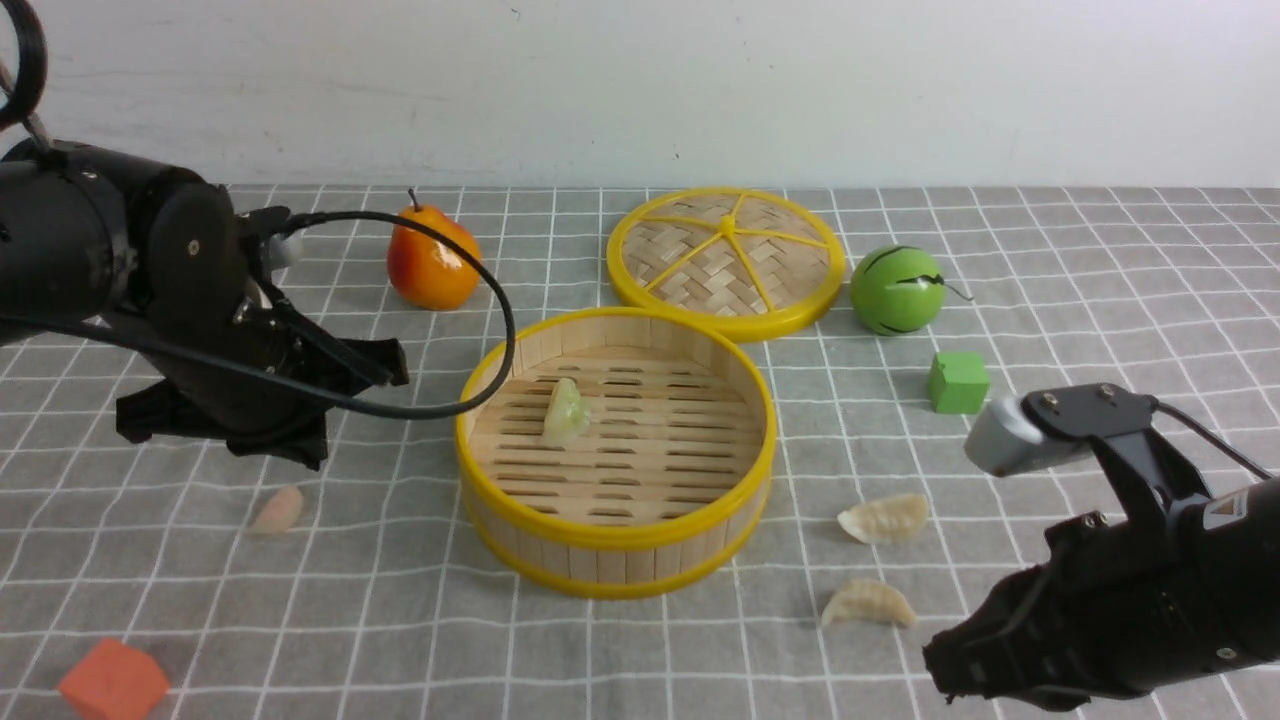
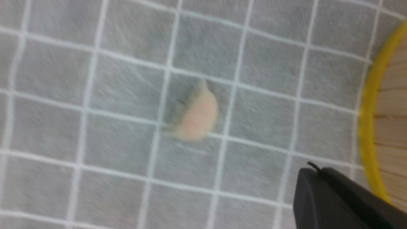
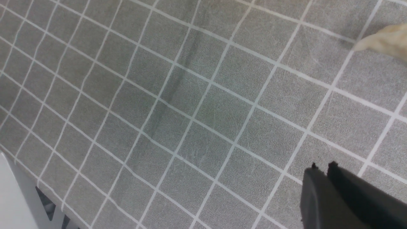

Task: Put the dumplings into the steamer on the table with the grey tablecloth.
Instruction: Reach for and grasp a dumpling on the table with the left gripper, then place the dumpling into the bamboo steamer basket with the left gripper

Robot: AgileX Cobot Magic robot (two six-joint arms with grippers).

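one of four was in — the green dumpling [image 1: 566, 410] lay on the slats of the steamer [image 1: 610, 535], a little toward 9 o'clock of its middle. three were left on the grey tablecloth [image 1: 1100, 250] of the desk: the pink dumpling [image 1: 276, 510] at about 8 o'clock from the steamer, and two cream ones at about 4 o'clock, the far cream dumpling [image 1: 884, 519] just beside the basket wall and the near cream dumpling [image 1: 868, 604] a little closer to me.

my left claw [image 2: 310, 173] was pinched together with nothing in it. it hung above the cloth at 9 o'clock of the steamer, and the pink one lay clear of its tip, at roughly 6 o'clock from it — near, not touching. i judged that one the next to take, and the jaws would need to part first.

my right claw [image 3: 322, 170] was narrow too, tips together, empty. the near cream dumpling lay at about 11 o'clock from it, apart.
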